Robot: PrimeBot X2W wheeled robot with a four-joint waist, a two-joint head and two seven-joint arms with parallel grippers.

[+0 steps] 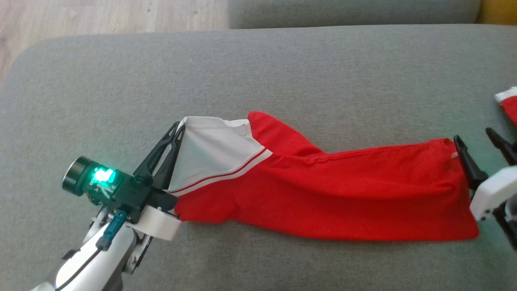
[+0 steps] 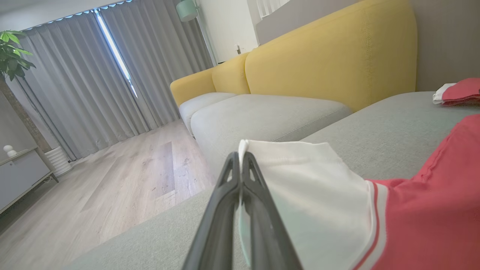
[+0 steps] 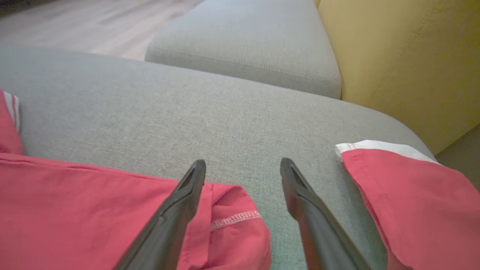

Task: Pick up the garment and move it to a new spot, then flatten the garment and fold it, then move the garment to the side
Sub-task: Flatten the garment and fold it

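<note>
The garment (image 1: 323, 190) is red with a white, red-striped end, and it lies stretched left to right on the grey cushion (image 1: 258, 72). My left gripper (image 1: 179, 126) is shut on the white end's corner; in the left wrist view the closed fingers (image 2: 240, 155) pinch the white cloth (image 2: 311, 187). At the garment's right end my right gripper (image 1: 472, 135) stands open. In the right wrist view the red hem (image 3: 75, 206) lies slack under its left finger, reaching into the gap of the open gripper (image 3: 243, 163). Neither finger grips the cloth.
Another red and white piece of cloth (image 1: 509, 103) (image 3: 412, 187) lies just right of my right gripper; whether it belongs to the garment I cannot tell. A yellow sofa back (image 3: 405, 56) rises beyond. A second grey cushion (image 3: 243, 41) and wood floor (image 1: 101, 16) lie past the far edge.
</note>
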